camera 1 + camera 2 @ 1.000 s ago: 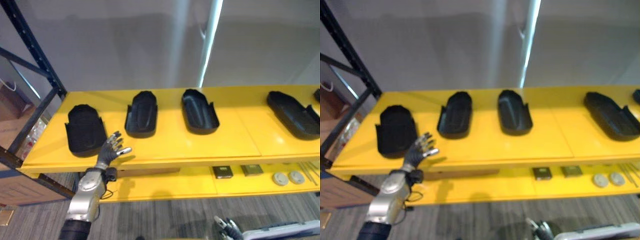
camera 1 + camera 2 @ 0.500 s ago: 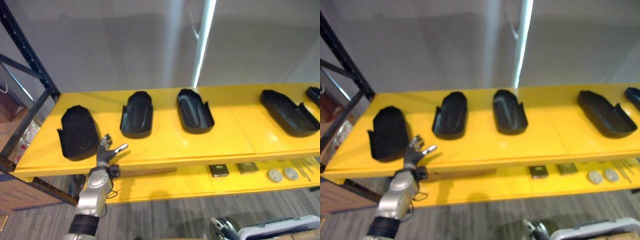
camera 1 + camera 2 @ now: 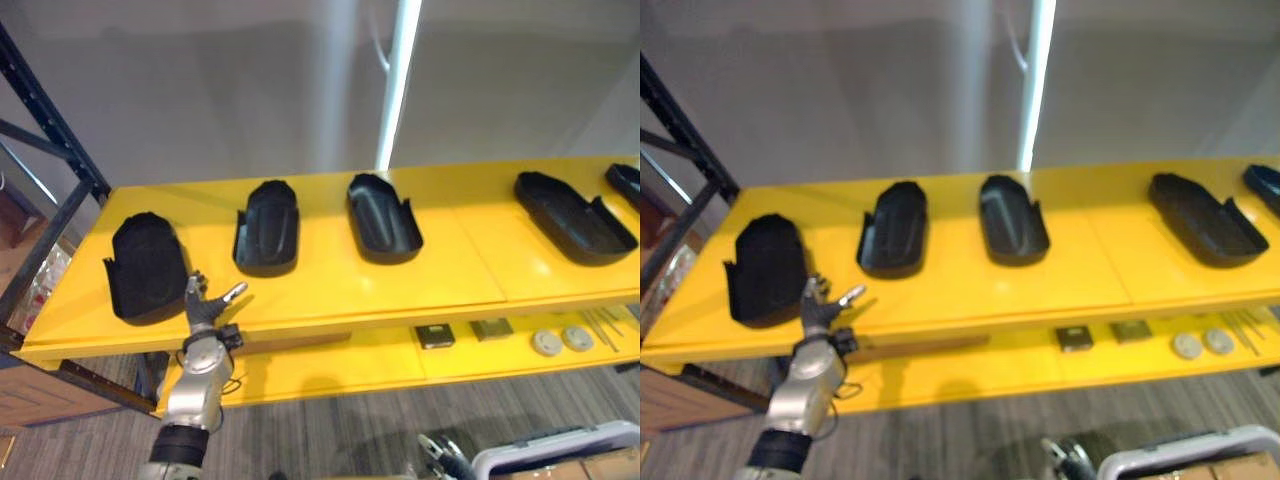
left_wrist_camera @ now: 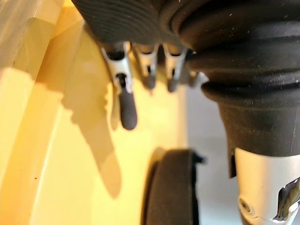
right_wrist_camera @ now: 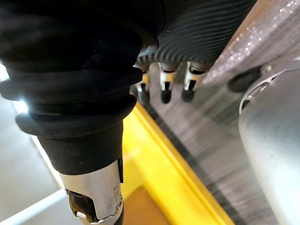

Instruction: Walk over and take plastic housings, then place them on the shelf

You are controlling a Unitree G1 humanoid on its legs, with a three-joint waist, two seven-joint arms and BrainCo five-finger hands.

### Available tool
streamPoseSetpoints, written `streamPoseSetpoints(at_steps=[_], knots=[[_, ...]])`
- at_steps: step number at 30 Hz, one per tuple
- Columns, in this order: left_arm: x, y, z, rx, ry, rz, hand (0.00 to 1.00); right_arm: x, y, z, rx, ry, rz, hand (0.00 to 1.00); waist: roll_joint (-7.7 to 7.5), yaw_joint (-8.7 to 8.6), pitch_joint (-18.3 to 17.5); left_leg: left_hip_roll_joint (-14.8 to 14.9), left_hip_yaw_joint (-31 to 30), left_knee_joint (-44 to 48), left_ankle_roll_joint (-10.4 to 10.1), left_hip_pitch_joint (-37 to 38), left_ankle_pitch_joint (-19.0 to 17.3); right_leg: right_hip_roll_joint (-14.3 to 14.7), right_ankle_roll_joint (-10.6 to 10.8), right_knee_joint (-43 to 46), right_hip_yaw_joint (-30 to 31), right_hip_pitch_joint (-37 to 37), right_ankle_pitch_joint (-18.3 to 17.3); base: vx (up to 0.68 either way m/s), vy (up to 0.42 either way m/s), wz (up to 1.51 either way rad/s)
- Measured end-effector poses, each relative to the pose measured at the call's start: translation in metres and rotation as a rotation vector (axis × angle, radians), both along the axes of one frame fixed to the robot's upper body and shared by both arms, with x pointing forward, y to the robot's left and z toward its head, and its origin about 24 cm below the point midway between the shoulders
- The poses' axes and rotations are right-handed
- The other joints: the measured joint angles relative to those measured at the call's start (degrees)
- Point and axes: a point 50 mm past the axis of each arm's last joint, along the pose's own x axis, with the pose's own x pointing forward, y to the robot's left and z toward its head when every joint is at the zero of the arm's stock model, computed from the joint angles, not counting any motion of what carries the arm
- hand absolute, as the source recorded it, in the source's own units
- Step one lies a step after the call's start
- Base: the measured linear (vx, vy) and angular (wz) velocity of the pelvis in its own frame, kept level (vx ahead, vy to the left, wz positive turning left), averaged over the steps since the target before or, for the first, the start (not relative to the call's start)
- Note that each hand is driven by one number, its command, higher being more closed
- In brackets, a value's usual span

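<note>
Left hand draws back to the shelf edge

Its fingers are loosely spread and hold nothing, just beside the leftmost plastic housing. The other housings lie in a row along the yellow shelf. The right hand hangs above the floor, fingers relaxed.

The yellow shelf carries five black plastic housings on its upper board, spaced apart in a loose row: the leftmost housing near the front left corner, a second housing and a third housing farther back around the middle, a fourth housing toward the right, and a fifth housing cut off at the right edge. On the lower board, right of the middle, lie two small square blocks near each other, then two pale round discs just beside one another, and a few thin rods at the far right. A dark metal upright stands at the shelf's left end.
</note>
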Motion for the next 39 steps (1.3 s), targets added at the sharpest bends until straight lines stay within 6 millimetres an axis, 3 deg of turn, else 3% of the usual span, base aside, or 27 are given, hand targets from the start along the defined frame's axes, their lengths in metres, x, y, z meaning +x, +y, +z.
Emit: streamPoseSetpoints(at_steps=[13,28,39], knots=[[-0.002,0.002,0.0,-0.013,0.003,0.074,0.0,-0.002,0.001,-0.001,0.011,0.018,0.002,0.0,0.01,-0.07,0.01,0.0,-0.05,0.0,0.0,0.06,0.0,0.01,0.0,0.0,-0.05,0.03,0.0,0.0,0.0,0.0],[-0.005,0.021,0.0,-0.017,0.006,0.219,0.0,-0.004,0.003,-0.002,0.021,0.03,0.001,0.0,-0.44,-0.13,0.34,0.0,-0.15,-0.01,0.0,0.74,0.0,0.03,-0.02,-0.13,-0.17,0.79,-0.02,0.0,0.0,0.0],[-0.003,0.022,0.006,-0.025,-0.083,0.187,0.0,-0.004,0.004,-0.003,0.026,0.038,0.004,0.0,-0.51,-0.05,0.4,-0.01,-0.3,-0.01,0.0,0.32,0.0,0.07,-0.02,-0.29,-0.31,0.67,-0.02,0.0,0.0,0.0]])
